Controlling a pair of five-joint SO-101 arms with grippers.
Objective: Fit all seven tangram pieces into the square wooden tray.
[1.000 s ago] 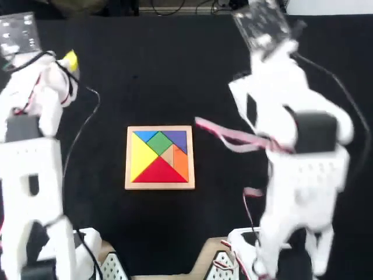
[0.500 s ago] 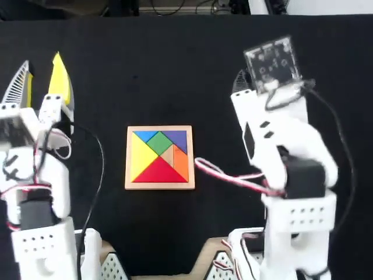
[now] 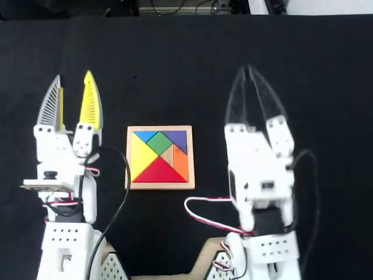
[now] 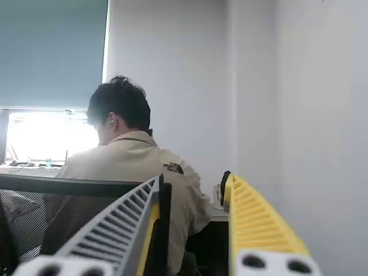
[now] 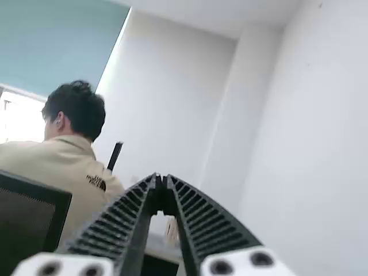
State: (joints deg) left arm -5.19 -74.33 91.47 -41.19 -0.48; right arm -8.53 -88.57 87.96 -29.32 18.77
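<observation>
The square wooden tray (image 3: 129,175) lies at the middle of the black table. It holds a blue triangle (image 3: 141,135), a green square (image 3: 158,143), a purple piece (image 3: 178,139), a yellow triangle (image 3: 140,158), a red triangle (image 3: 160,172) and an orange piece (image 3: 182,164), packed flat around a small tan patch (image 3: 168,156). My left gripper (image 3: 73,76) (image 4: 194,179) stands left of the tray, open and holding nothing, with a yellow finger (image 4: 259,230) and a grey one. My right gripper (image 3: 247,69) (image 5: 161,177) stands right of the tray, shut on nothing. Both point towards the far edge, away from the tray.
Black cloth covers the table (image 3: 175,70). Both arm bases (image 3: 67,245) (image 3: 265,251) sit at the near edge, with a looped cable (image 3: 201,210) between the right base and the tray. Both wrist views look out at a white wall.
Both arms have drawn back towards the near edge, and their grippers have tilted up. The tray and its pieces have not moved.
</observation>
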